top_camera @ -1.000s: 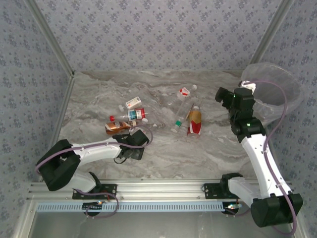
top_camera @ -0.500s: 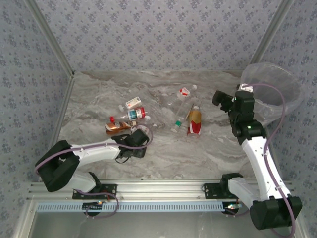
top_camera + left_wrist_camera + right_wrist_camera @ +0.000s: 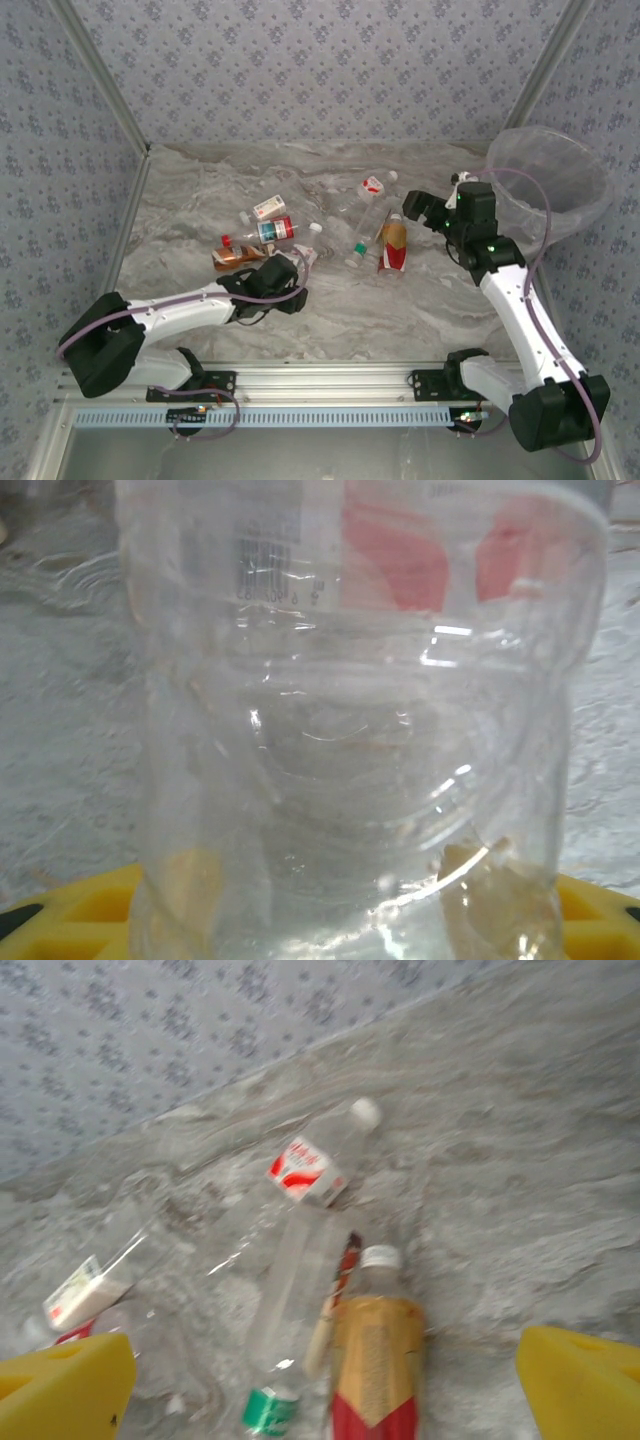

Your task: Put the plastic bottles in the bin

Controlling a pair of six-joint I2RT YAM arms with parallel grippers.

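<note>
The left gripper [image 3: 296, 266] straddles the base end of a clear bottle [image 3: 360, 730] low on the marble-patterned table [image 3: 400, 310], left of centre among other scattered bottles. Its yellow fingers [image 3: 60, 915] flank the bottle; whether they pinch it cannot be told. A good grip squeezes gently across the ribbed body, then lifts clear before swinging right to the bin [image 3: 575, 205]. The bottle's long axis runs away from the gripper, white cap [image 3: 316, 229] toward the far wall. The right gripper [image 3: 322, 1380] hangs spread wide above an orange-red bottle [image 3: 378, 1350].
</note>
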